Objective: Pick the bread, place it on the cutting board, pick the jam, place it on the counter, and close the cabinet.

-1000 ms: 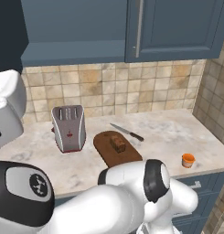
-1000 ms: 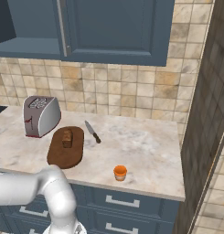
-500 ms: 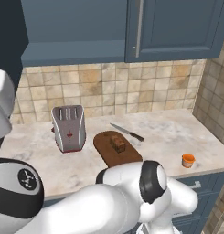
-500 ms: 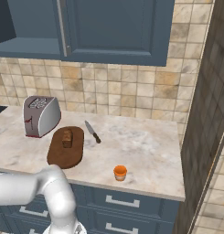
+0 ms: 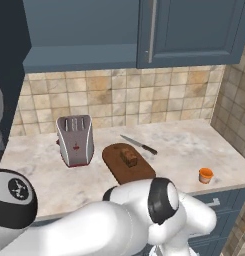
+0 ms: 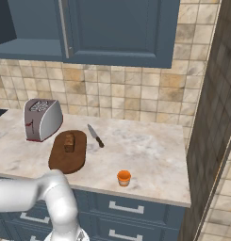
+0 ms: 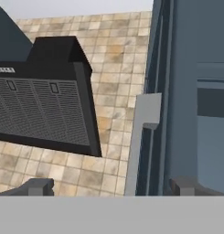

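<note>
The bread (image 5: 128, 157) (image 6: 69, 141) lies on the dark oval cutting board (image 5: 135, 173) (image 6: 65, 160). Near the front edge of the beige counter (image 5: 184, 145) (image 6: 145, 150) stands the orange jam (image 5: 206, 175) (image 6: 124, 178). The cabinet's right door (image 5: 194, 30) (image 6: 119, 28) is flat and closed, while its left compartment (image 5: 79, 22) (image 6: 22, 21) stands open. In the hand view my gripper (image 7: 111, 187) is open, fingertips (image 7: 38, 186) far apart. A silver door handle (image 7: 140, 137) rises between them, farther ahead, beside the edge-on cabinet door (image 7: 166, 91).
A silver toaster (image 5: 75, 139) (image 6: 41, 119) stands left of the board and a knife (image 5: 138, 144) (image 6: 95, 136) lies behind it. A black range hood (image 7: 40, 105) hangs left of the handle. A tiled side wall (image 6: 211, 117) bounds the counter's right end.
The white upper part of my arm has slid further toward the left edge of the left base view. Bread, board, jam and toaster have not moved.
</note>
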Robot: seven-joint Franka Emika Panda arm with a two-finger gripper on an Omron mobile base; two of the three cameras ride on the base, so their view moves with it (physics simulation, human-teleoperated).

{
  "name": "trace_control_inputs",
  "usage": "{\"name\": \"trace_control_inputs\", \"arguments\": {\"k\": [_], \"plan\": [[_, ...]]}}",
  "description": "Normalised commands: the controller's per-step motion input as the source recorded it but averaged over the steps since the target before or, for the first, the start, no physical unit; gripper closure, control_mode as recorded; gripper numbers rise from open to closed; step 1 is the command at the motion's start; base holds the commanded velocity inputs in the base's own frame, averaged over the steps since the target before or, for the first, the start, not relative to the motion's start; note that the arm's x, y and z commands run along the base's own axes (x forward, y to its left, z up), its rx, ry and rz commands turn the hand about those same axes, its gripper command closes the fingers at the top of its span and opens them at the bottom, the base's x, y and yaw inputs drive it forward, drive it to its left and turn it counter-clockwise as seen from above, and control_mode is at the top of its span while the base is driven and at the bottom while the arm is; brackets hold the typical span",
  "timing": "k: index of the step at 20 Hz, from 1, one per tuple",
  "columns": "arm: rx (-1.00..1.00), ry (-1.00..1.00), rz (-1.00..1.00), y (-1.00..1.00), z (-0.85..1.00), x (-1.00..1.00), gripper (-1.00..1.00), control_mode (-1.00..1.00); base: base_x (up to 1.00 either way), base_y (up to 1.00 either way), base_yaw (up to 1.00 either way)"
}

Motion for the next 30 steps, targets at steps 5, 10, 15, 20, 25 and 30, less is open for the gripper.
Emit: {"name": "trace_control_inputs", "arguments": {"k": [5, 10, 15, 20, 25, 30], "plan": [[0.00, 0.00, 0.00, 0.22, 0.00, 0.00, -1.00, -1.00, 0.00, 0.00, 0.00], [0.00, 0.00, 0.00, 0.25, 0.00, 0.00, -1.00, -1.00, 0.00, 0.00, 0.00], [0.00, 0.02, 0.00, 0.25, -0.03, 0.00, -1.00, -1.00, 0.00, 0.00, 0.00], [0.00, 0.01, -0.01, 0.18, -0.04, 0.00, -1.00, -1.00, 0.00, 0.00, 0.00], [0.00, 0.00, -0.08, 0.02, 0.00, 0.00, -1.00, -1.00, 0.00, 0.00, 0.00], [0.00, 0.00, -0.09, 0.00, 0.00, 0.00, -1.00, -1.00, 0.00, 0.00, 0.00]]}}
